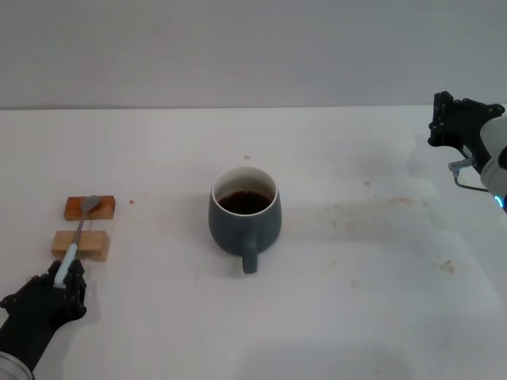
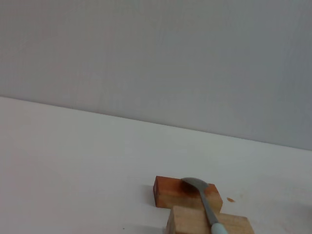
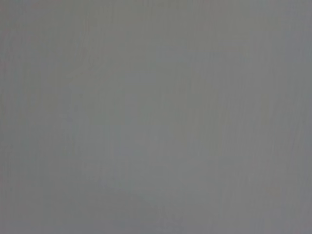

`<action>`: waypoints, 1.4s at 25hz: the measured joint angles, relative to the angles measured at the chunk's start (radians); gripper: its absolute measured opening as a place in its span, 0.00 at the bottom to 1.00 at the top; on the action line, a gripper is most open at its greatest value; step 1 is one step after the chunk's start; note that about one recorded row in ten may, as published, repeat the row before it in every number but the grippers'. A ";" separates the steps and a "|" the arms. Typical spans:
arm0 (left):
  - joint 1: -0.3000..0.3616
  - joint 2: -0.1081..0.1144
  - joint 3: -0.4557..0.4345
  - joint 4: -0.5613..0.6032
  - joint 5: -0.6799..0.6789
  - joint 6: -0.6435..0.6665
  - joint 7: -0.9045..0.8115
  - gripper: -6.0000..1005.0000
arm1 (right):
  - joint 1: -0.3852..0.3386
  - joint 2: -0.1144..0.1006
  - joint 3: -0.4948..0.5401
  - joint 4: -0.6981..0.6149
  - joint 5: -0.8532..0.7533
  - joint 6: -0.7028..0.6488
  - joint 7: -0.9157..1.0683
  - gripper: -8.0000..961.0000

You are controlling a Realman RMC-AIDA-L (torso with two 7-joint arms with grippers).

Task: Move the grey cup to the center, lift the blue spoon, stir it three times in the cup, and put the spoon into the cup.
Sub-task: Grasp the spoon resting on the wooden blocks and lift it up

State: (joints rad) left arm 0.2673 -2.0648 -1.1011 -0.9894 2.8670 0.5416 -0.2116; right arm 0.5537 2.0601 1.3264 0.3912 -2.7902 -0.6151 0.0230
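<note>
The grey cup (image 1: 244, 212) stands in the center (image 1: 333, 261) of the white tabletop, its handle toward me, with dark liquid inside. The blue spoon (image 1: 78, 233) lies at the left across two small wooden blocks, its metal bowl on the far block. My left gripper (image 1: 60, 279) is at the near left, right at the end of the spoon's pale handle, which sits between its black parts. In the left wrist view the spoon (image 2: 204, 199) rests on the blocks. My right gripper (image 1: 458, 120) is raised at the far right, away from the cup.
A reddish wooden block (image 1: 89, 208) and a paler one (image 1: 92, 245) hold up the spoon; both show in the left wrist view, reddish (image 2: 168, 193) and pale (image 2: 187, 222). Faint brown stains (image 1: 372, 207) mark the table right of the cup. The right wrist view shows only grey wall.
</note>
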 joint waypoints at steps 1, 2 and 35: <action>0.001 0.000 0.001 0.000 0.000 0.001 0.000 0.27 | 0.000 0.000 0.000 0.000 0.000 0.000 0.000 0.04; 0.001 0.000 0.002 0.000 0.000 0.003 0.000 0.26 | 0.000 0.000 -0.001 0.000 0.000 0.000 0.000 0.04; -0.007 -0.001 -0.001 -0.002 0.000 0.001 0.001 0.18 | 0.003 -0.005 -0.001 0.000 -0.002 0.000 0.000 0.04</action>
State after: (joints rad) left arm 0.2599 -2.0654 -1.1019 -0.9911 2.8669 0.5428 -0.2110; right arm 0.5567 2.0555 1.3253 0.3916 -2.7919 -0.6151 0.0230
